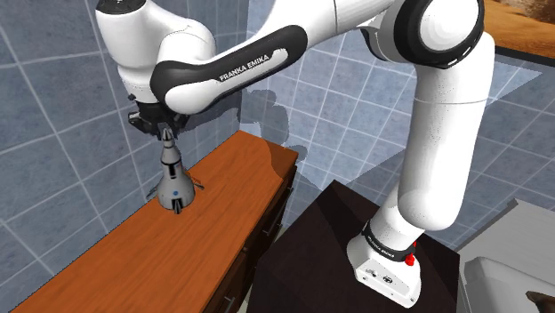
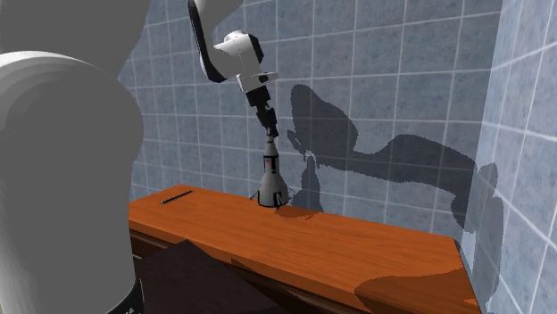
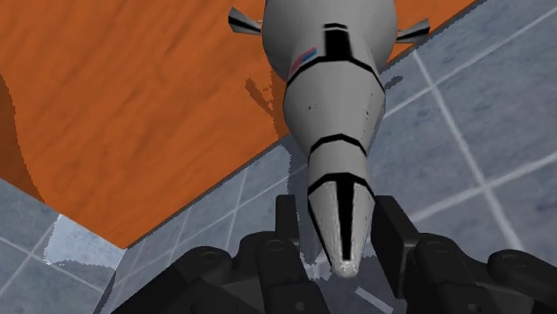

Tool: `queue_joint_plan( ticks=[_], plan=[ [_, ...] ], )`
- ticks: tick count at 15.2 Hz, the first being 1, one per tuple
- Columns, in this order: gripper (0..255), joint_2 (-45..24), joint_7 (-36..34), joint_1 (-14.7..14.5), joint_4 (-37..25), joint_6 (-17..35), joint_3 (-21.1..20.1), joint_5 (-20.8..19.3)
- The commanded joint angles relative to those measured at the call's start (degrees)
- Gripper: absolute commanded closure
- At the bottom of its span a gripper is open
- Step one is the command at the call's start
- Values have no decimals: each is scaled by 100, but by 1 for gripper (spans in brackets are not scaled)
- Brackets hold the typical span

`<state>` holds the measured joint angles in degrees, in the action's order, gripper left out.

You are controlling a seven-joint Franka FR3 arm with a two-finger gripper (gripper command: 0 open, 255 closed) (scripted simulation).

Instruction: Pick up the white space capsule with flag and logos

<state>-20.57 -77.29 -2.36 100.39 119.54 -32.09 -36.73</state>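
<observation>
Black hand (image 3: 337, 205) straddles tip of grey-white cone-nosed capsule (image 3: 335, 98), clamped or not cannot tell; tapered nose could slip out, toppling it on orange bench (image 3: 134, 107).

You faced an orange-brown wooden countertop (image 1: 151, 267) that ran along a blue-grey tiled wall (image 1: 53, 107), its grout lines pale. Dark brown cabinet fronts (image 1: 264, 233) sat under the countertop's edge. A slim dark stick-like object (image 2: 177, 196) lay flat near the countertop's far end, at the second exterior view's left.
</observation>
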Motion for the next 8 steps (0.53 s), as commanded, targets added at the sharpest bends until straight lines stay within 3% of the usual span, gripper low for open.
queue_joint_plan(
  ticks=[1,8],
  plan=[
    [255,57,70,6,-80,-105,-26,62],
    [255,192,257,24,-290,-388,-81,220]
  ],
)
